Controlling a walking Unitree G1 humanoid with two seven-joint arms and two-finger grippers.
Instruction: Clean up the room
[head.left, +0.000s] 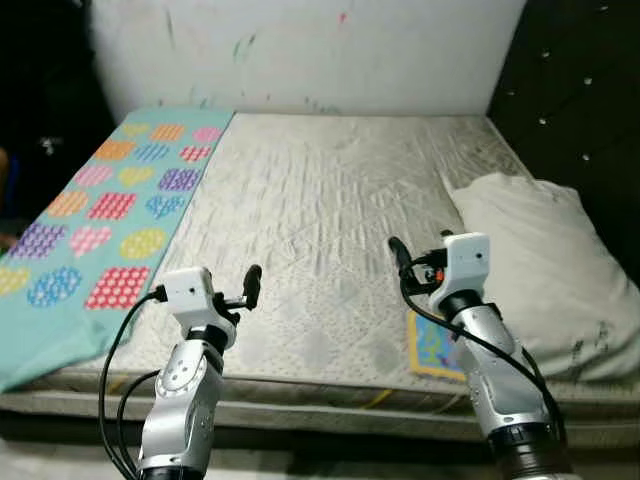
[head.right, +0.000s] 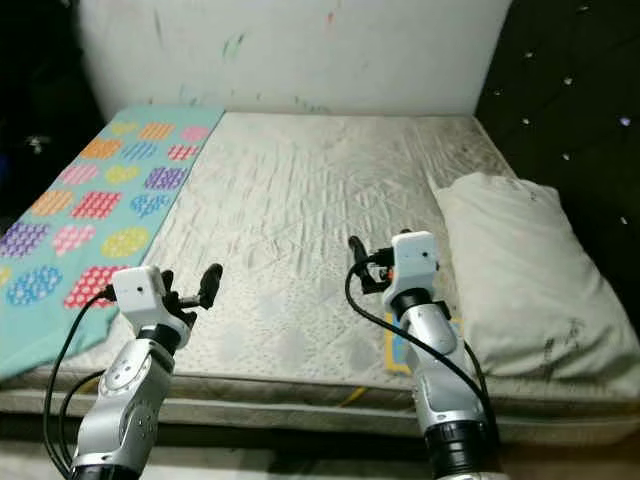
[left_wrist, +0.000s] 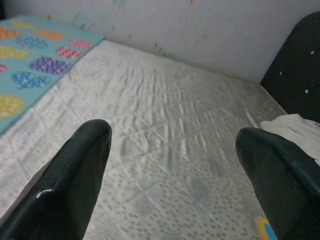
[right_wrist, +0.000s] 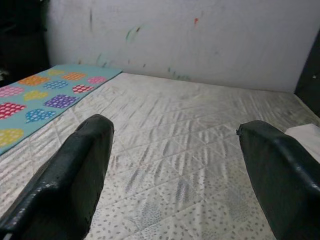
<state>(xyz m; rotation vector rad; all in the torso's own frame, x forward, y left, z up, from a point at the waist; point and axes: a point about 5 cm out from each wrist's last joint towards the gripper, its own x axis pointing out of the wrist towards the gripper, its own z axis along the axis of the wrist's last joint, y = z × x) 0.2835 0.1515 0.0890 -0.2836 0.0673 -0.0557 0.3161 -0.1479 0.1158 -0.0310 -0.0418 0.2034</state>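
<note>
A bare cream quilted mattress lies in front of me. Along its left side is spread a teal blanket with coloured heart and square patches. A white pillow rests at the right, by the headboard. A small blue and yellow patterned piece lies at the mattress's front edge, partly hidden under my right arm. My left gripper hovers open over the front left of the mattress, holding nothing. My right gripper hovers open over the front right, just left of the pillow, also empty.
A dark padded headboard stands along the right side. A white wall with small paint marks closes off the far side. The mattress's front edge runs just below my arms. To the far left the room is dark.
</note>
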